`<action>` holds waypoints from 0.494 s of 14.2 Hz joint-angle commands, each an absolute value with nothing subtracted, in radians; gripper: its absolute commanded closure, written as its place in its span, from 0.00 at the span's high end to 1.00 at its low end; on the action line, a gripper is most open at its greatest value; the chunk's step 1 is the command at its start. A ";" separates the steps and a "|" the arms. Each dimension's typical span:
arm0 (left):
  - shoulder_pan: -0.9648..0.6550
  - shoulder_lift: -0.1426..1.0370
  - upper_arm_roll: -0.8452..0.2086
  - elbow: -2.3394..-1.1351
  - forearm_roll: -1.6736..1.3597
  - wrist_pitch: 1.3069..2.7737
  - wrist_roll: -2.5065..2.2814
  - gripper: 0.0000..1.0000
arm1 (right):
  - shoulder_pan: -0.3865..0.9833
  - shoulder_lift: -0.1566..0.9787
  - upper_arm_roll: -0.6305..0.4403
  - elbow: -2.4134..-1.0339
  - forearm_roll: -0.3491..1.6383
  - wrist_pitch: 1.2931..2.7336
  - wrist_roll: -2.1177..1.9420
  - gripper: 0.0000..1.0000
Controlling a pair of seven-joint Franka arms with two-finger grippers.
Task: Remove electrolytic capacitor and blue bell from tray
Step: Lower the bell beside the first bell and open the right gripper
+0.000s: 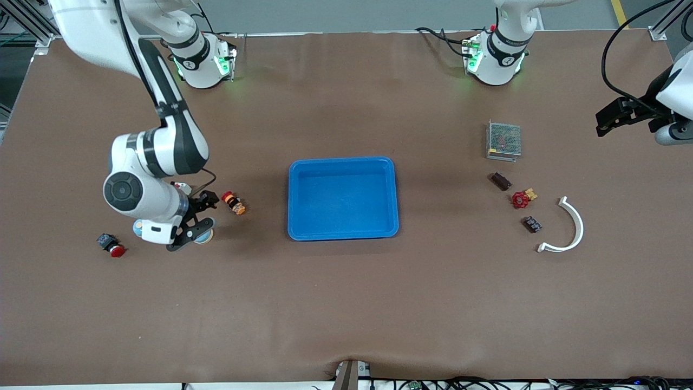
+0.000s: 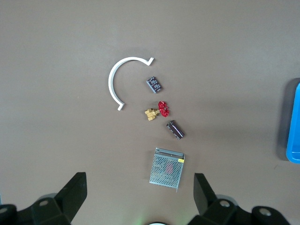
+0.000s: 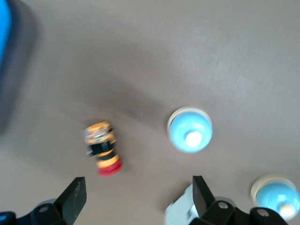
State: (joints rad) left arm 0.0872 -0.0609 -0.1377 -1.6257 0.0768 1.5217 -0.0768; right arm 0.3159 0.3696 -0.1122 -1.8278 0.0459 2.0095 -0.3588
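Two light-blue bells lie at the right arm's end of the table. One bell [image 1: 206,236] [image 3: 189,130] peeks out under my right gripper [image 1: 197,218] [image 3: 138,199], which is open, empty and low over the table. The other bell [image 1: 138,228] [image 3: 275,194] is mostly hidden by the arm. A dark cylindrical capacitor [image 1: 499,181] [image 2: 175,130] lies at the left arm's end. A second dark component [image 1: 531,223] [image 2: 154,84] lies nearer the front camera. My left gripper [image 1: 607,120] [image 2: 140,192] is open, empty and high over the table's end.
A blue tray [image 1: 342,162] stands mid-table. A red-and-orange button [image 1: 234,203] [image 3: 103,147] and a black-and-red button [image 1: 111,245] lie near the bells. A mesh metal box [image 1: 503,141], a red valve [image 1: 521,200] and a white curved piece [image 1: 574,230] lie near the capacitor.
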 commanded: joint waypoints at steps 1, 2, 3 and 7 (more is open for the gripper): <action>0.089 -0.078 -0.135 -1.628 0.020 1.511 -0.057 1.00 | 0.325 0.247 -0.114 -1.848 0.054 1.896 -0.259 1.00; 0.087 -0.078 -0.135 -1.628 0.012 1.511 -0.057 1.00 | 0.324 0.212 -0.117 -1.850 0.052 1.861 -0.250 1.00; 0.084 -0.080 -0.138 -1.629 0.012 1.511 -0.058 1.00 | 0.322 0.175 -0.118 -1.850 0.045 1.823 -0.230 1.00; 0.084 -0.080 -0.166 -1.626 0.015 1.512 -0.060 1.00 | 0.292 0.017 -0.121 -1.851 0.003 1.707 -0.193 1.00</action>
State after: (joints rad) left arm 0.0825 -0.0615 -0.1610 -1.6242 0.0306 1.5217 -0.0764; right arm 0.3192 0.1095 -0.1279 -1.8229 0.0309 1.7403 -0.2177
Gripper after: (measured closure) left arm 0.000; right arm 0.000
